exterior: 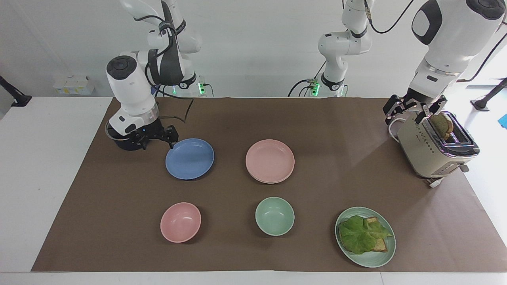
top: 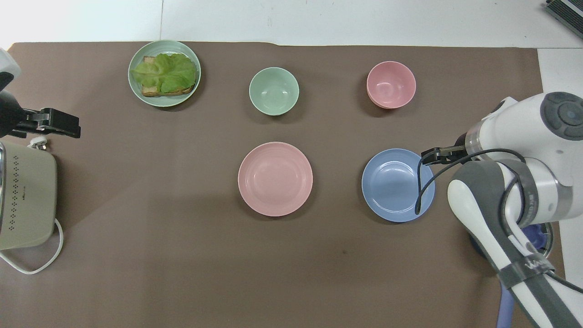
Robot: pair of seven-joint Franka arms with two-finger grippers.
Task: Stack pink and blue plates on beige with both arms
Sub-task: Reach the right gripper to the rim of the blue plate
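**Right arm coming down toward the blue plate's rim; pink already sits on beige**

The right gripper is coming down toward the rim of the round, shallow, matte blue plate, on the edge toward the right arm's end of the table. Its fingers are spread wide and hold nothing; the fingertips are still well above the plate's edge. Just beside the gripper, on the side away from the plate, stands a dark lidded saucepan.

The round matte pink plate lies well apart from this gripper, toward the left arm's end. A pale edge under its rim suggests it already rests on the cream-beige plate, of which only that sliver shows in the facing view.

The left gripper waits, open and empty, over the cream boxy toaster, which has a slice of bread standing in its slot.

By my reading, the pink half is done and the step in hand is the approach to grasp the blue plate. Next the fingers need to straddle the thin rim, close, lift clear and carry it onto the pink plate. A shallow rim gives little purchase, so the plate may tip or slide.
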